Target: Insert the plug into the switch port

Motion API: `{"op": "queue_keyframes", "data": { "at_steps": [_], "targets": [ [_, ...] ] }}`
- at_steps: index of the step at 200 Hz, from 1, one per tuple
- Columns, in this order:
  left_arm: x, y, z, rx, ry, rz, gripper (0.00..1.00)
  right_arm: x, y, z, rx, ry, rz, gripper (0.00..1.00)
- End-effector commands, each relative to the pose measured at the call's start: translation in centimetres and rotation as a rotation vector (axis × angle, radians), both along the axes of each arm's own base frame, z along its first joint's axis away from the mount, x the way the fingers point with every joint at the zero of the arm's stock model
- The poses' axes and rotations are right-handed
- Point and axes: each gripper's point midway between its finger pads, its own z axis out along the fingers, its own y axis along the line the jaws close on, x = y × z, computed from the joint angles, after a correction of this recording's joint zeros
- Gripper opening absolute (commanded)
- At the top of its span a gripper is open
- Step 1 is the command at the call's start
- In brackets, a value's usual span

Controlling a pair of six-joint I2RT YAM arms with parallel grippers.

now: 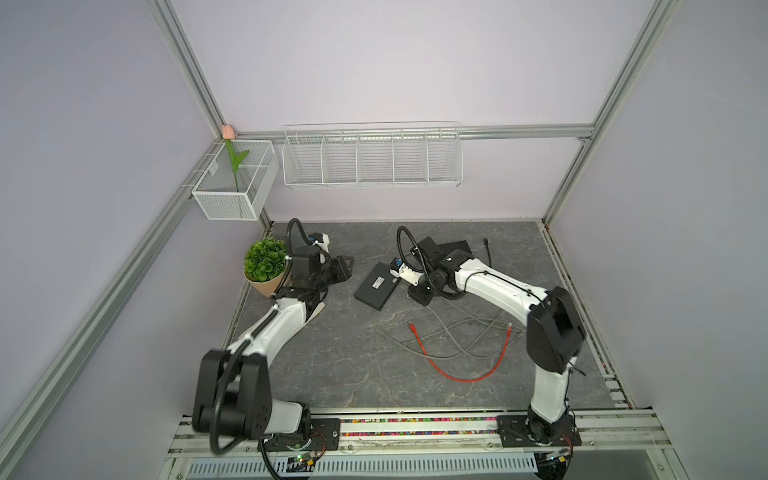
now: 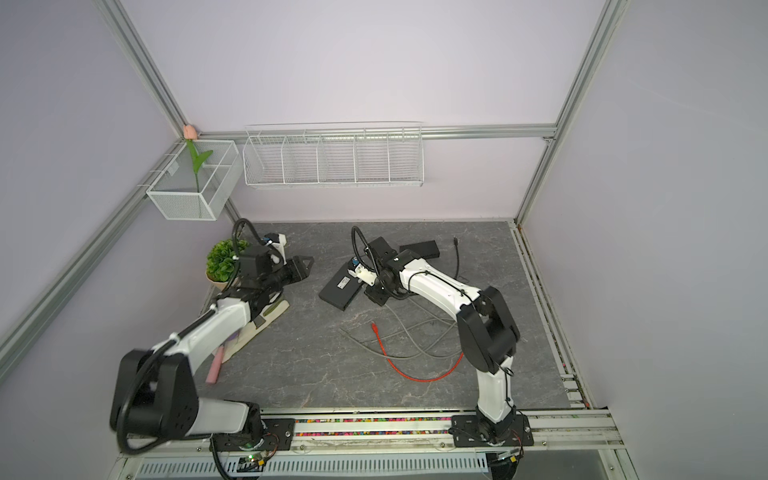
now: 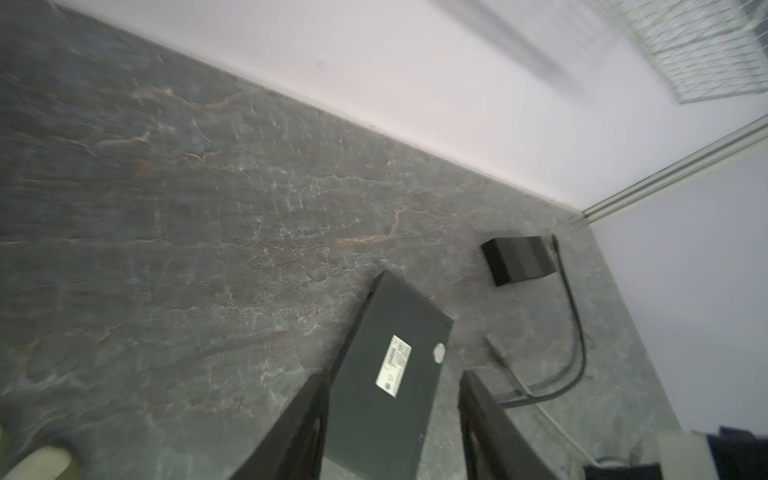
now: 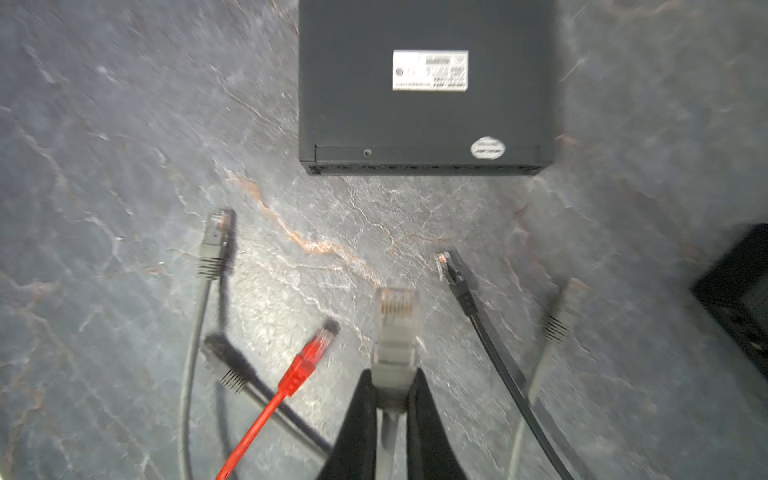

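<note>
The black switch lies flat on the stone table, label side up, in both top views. Its port edge faces my right gripper, which is shut on a grey plug. The plug points at that edge, with a gap of bare table between them. In a top view the right gripper hangs just right of the switch. My left gripper is open and holds nothing, and the switch shows beyond its fingers. In a top view the left gripper sits left of the switch, apart from it.
Loose cables lie near the held plug: a red plug, a grey plug and a black plug. A red cable loops at the right. A second black box sits behind. A potted plant stands by the left arm.
</note>
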Motion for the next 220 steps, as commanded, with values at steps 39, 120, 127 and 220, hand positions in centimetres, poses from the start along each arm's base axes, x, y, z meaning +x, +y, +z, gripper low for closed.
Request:
{"op": "queue_keyframes", "data": {
  "at_steps": [39,120,127,220],
  "targets": [
    [5.8,-1.7,-7.0,-0.109,0.136,-0.112,0.44,0.5,0.8,-4.1,-0.118,0.125,0.079,0.07],
    [5.7,-3.3,-9.7,-0.175,0.177,-0.178,0.41,1.0,1.2,-5.6,-0.202,0.166,0.106,0.07],
    [5.6,-3.4,-9.8,-0.177,0.179,-0.186,0.4,1.0,1.3,-5.7,-0.209,0.164,0.108,0.07],
    [3.6,-4.5,-10.2,-0.202,0.193,-0.254,0.32,1.8,2.5,-6.0,-0.235,0.14,0.119,0.07]
  ]
}}
